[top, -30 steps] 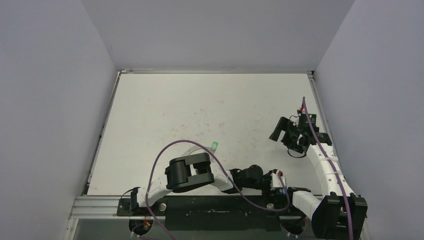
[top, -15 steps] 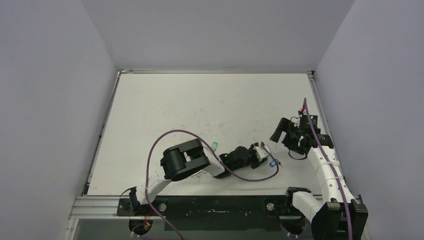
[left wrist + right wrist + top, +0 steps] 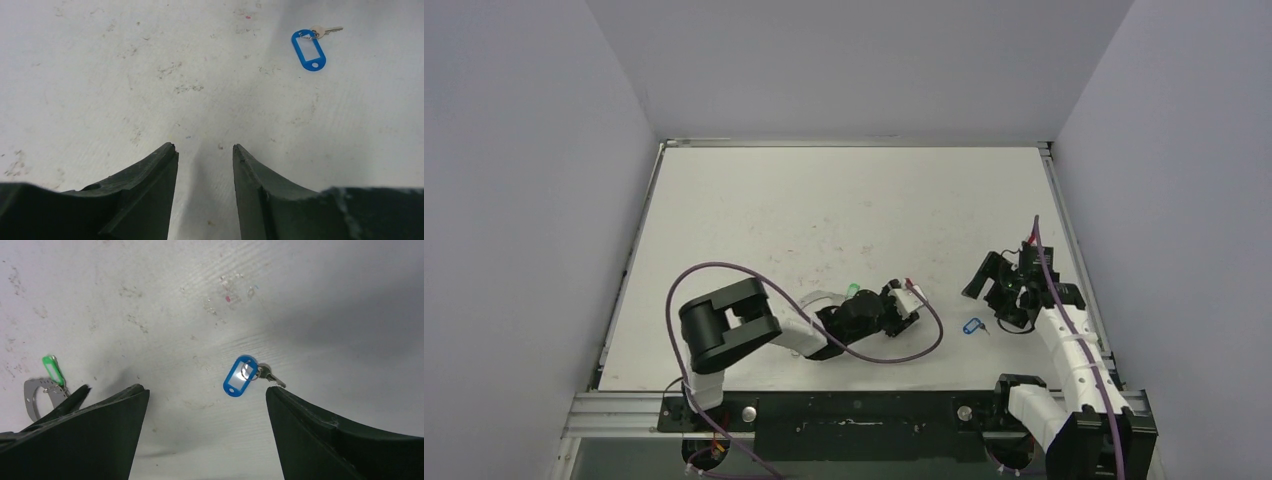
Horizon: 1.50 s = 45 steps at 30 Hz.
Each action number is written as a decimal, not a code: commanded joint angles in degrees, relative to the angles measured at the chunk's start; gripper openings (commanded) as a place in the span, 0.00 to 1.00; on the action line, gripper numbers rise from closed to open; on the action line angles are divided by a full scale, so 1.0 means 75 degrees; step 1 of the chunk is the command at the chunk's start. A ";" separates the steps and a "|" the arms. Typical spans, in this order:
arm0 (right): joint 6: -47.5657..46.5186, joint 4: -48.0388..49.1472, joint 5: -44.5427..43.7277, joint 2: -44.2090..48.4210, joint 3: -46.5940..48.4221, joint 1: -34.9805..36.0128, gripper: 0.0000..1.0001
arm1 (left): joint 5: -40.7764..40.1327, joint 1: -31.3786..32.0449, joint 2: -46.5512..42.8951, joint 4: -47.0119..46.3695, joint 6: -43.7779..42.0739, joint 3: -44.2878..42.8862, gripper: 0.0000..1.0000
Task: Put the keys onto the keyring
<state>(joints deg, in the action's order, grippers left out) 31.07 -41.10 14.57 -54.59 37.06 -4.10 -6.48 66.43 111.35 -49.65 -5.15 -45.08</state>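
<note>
Both arms empty-handed over the table (image 3: 754,220)
The right gripper (image 3: 206,388) gapes wide above the blue key (image 3: 241,376); the left gripper (image 3: 204,147) stands parted (nothing between). The green key (image 3: 51,369) lies well apart, seemingly touching the keyring (image 3: 31,396).

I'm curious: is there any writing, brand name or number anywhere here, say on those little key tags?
No text can be read anywhere.
The blue key tag: its label window shows no writing.
The green key tag: too small to tell.
The table: only smudges, no lettering.
</note>
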 commanded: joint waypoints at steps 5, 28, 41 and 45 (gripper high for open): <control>0.0864 0.0468 -0.0494 0.0036 -0.0899 0.0036 0.83 | -0.0840 0.0083 -0.3005 0.2407 0.0288 0.0645 0.47; 0.0852 0.2568 -0.1695 -0.3339 -0.0368 0.3537 0.43 | -0.1676 -0.0217 -0.5881 0.5756 0.1585 0.1476 0.54; 0.0344 0.2007 -0.1743 -0.3287 0.0915 0.4887 0.55 | -0.1023 -0.0863 -0.6917 0.5945 0.2427 0.2471 0.54; 0.0346 0.2115 -0.1584 -0.2856 0.0853 0.4929 0.62 | -0.0732 -0.1320 -0.7246 0.6314 0.2561 0.2641 0.55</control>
<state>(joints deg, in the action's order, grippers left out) 34.28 -25.28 3.18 -80.47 41.36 32.34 -14.66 59.24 59.83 -4.40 11.88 -26.04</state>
